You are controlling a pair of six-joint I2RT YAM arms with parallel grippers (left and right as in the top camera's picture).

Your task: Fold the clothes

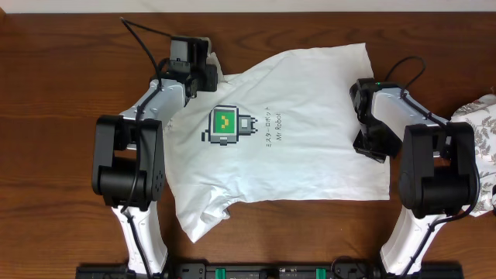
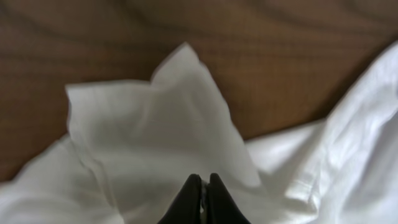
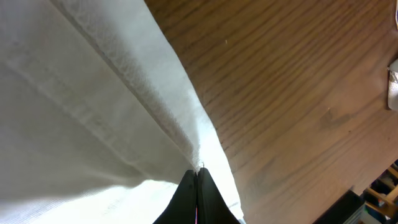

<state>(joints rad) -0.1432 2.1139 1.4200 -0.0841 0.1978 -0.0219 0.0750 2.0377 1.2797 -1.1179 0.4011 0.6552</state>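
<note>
The white T-shirt (image 1: 310,155) lies flat, graphic (image 1: 223,126) up, on the wooden table (image 1: 62,46) between the arms. The left gripper (image 2: 202,182) is clenched on a sleeve (image 2: 168,124), the right gripper (image 3: 198,175) on the hem edge (image 3: 143,102). Both bites appear shallow: a quick lift may slip the fabric free and skew the fold.

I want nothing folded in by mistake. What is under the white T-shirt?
The T-shirt lies spread on the wooden table, bare wood showing around its edges. No bulge suggests anything beneath it, but the fabric hides that patch of table, so I cannot confirm.
</note>
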